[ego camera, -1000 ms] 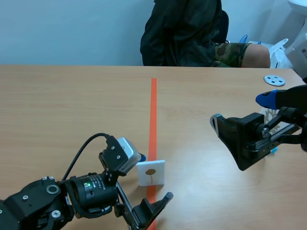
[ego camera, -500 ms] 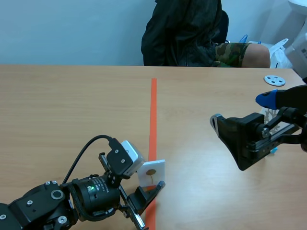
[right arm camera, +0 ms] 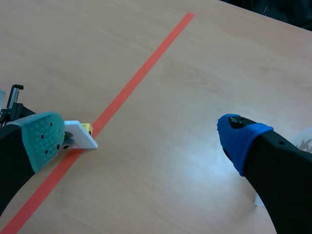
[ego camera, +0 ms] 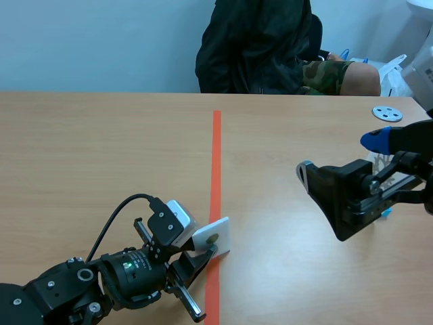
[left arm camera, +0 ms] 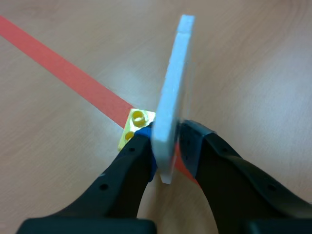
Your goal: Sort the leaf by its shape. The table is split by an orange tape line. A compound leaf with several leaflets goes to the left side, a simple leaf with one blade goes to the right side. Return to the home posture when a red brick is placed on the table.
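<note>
Pinches the white leaf card [left arm camera: 173, 83] with the left gripper [left arm camera: 168, 142], jaws pressed against its two faces. Holds it tilted over the orange tape line [ego camera: 216, 169], close to the table's [ego camera: 101, 149] near edge, a small yellow brick [left arm camera: 136, 122] at its foot. Hovers with the right gripper [right arm camera: 141, 139] above the table's right side, jaws spread wide. Faces a person [ego camera: 264, 47] seated beyond the far edge.

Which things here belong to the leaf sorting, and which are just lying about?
Job: leaf card; yellow block at its foot; orange tape line.
Lying about: grey disc; white bag beyond the table.
</note>
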Controlling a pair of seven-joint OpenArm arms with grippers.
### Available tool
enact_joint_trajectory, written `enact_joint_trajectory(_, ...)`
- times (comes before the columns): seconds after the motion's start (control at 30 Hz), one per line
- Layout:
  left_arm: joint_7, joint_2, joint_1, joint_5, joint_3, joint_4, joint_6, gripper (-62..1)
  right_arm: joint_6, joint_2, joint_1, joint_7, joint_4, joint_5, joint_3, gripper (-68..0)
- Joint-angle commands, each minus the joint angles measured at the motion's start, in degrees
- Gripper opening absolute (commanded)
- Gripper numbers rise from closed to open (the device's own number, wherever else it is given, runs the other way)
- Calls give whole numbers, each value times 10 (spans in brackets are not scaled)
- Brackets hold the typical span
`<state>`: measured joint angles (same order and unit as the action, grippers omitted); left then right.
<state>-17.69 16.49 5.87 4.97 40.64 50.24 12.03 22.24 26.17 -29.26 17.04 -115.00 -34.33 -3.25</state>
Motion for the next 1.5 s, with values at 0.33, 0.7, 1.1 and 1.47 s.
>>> enact_joint_trajectory(0.33, 61, 10, -2, -16, -14, 106, 1, -569, -2, 2, 7, -4, -5, -4, -5, -23)
enact_joint_trajectory(0.7, 150, 61, -2, 56, -185, 156, -94, -569, -2, 2, 7, -4, -5, -4, -5, -23)
enact_joint_trajectory(1.1, 170, 122, -2, 251, -366, 85, -130, -569, -2, 2, 5, 13, -5, -4, -5, -22)
enact_joint_trajectory(1.47, 81, 118, -1, 300, -376, -33, -123, -569, -2, 2, 5, 9, -5, -4, -5, -23)
